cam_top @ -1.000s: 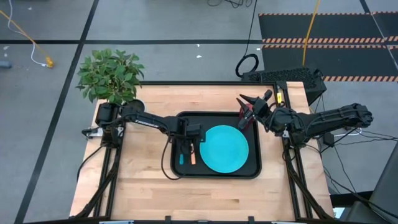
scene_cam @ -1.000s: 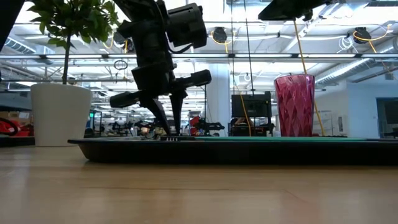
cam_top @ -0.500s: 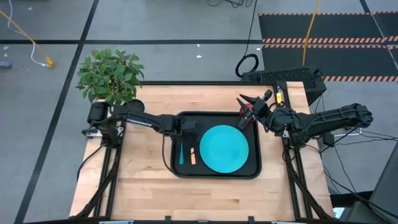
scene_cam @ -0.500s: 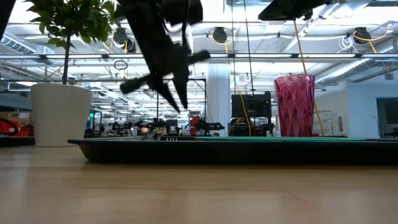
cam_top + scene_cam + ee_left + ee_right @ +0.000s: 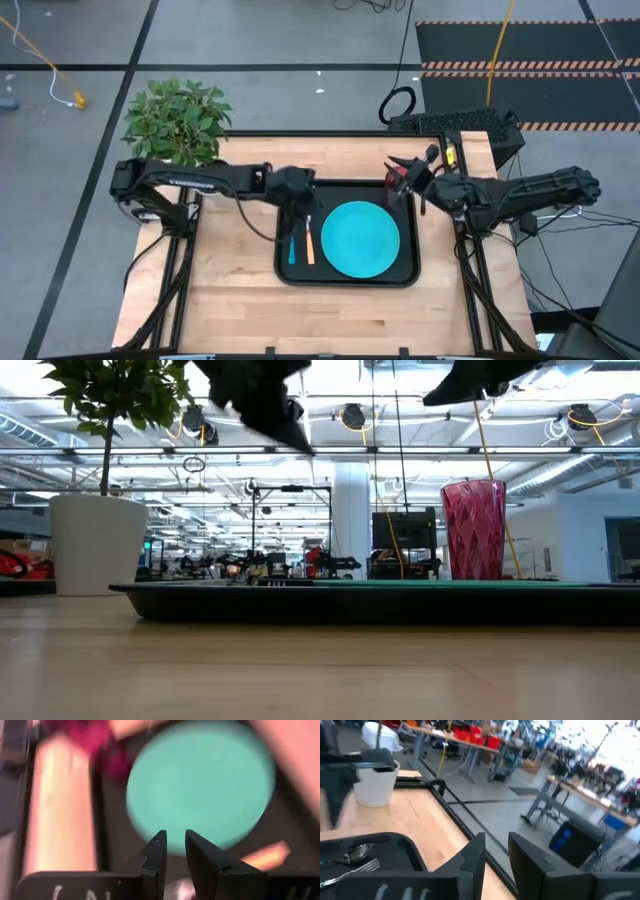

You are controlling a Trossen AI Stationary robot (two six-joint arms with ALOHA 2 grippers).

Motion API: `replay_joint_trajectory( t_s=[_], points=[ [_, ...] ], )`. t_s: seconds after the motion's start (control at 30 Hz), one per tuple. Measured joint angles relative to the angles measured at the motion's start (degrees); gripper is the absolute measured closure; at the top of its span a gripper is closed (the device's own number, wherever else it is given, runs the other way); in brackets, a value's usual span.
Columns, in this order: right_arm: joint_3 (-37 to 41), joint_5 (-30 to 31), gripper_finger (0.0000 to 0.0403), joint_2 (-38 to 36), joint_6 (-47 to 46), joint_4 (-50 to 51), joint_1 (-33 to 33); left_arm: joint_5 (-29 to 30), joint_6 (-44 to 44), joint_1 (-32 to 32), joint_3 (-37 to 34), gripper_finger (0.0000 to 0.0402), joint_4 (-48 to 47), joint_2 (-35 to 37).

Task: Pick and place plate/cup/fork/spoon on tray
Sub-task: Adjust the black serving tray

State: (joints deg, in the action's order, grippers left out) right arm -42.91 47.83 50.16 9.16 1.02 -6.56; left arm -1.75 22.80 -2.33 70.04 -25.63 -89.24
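Observation:
The black tray (image 5: pixel 283 272) lies mid-table. On it lie the turquoise plate (image 5: pixel 360 238), the orange-handled fork (image 5: pixel 309 246) and the blue-handled spoon (image 5: pixel 292 249), the fork and spoon side by side on its left part. The dark red cup (image 5: pixel 473 530) stands upright in the tray's far right corner (image 5: pixel 397 183). My left gripper (image 5: pixel 300 200) hangs high over the tray's far left part, empty, its fingers (image 5: pixel 156 851) a narrow gap apart. My right gripper (image 5: pixel 412 166) hovers above and just beyond the cup, empty, its fingers (image 5: pixel 475 852) also a narrow gap apart.
A green plant in a white pot (image 5: pixel 180 125) stands at the table's far left corner. A black cable and equipment (image 5: pixel 455 125) lie beyond the far right edge. Bare wood (image 5: pixel 340 315) lies between the tray and the near edge.
My left gripper has risen from just above the tray floor by the fork and spoon, up out of the low view's middle, and has drawn back toward the far edge. The fork and spoon stay lying on the tray.

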Motion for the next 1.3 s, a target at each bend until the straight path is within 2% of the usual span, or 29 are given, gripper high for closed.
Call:
replay_joint_trajectory(
  t_s=[0.03,0.1,0.2,0.33,0.6,0.77,0.9,1.1,1.3],
  points=[
    [-0.91,-0.3,0.0325,0.04,-1.8,1.88,-0.08,-3.04,-1.14,-0.66,-0.86,0.0328,3.01,0.93],
    [-2.96,-3.0,0.0325,0.36,-5.5,6.75,-0.4,-5.28,-2.13,-1.3,-2.78,0.0328,6.93,3.0],
    [-6.62,-9.2,0.0325,0.89,-13.02,18.96,-0.69,-5.23,-2.46,-1.49,-4.87,0.0328,13.71,4.87],
    [-11.73,-17.06,0.0325,1.75,-24.23,35.88,-0.65,-4.42,-7.16,-1.47,-6.73,0.0328,19.85,5.71],
    [-15.53,-27.71,0.0325,2.58,-40.62,55.13,-0.24,-4.22,-13.78,-4.02,-9.65,0.0328,21.34,4.72],
    [-14.53,-28.99,0.0325,4.24,-55.29,66.63,-0.25,-4.18,-11.1,-4.13,-15.34,0.0328,29.42,7.62],
    [-10.09,-32.51,0.0325,4.38,-65.23,68.17,-0.19,-4.14,-9.46,-4.97,-19.8,0.0328,35.71,9.18],
    [-1.93,-39.03,0.0325,4.43,-73.05,65.87,-0.19,-4.18,-6.59,-8.45,-22.35,0.0328,42.88,9.35],
    [5.02,-38.99,0.0325,4.41,-79.9,60.79,-0.1,-4.27,-5.95,-11.91,-22.27,0.0328,46.4,9.46]
  ],
)
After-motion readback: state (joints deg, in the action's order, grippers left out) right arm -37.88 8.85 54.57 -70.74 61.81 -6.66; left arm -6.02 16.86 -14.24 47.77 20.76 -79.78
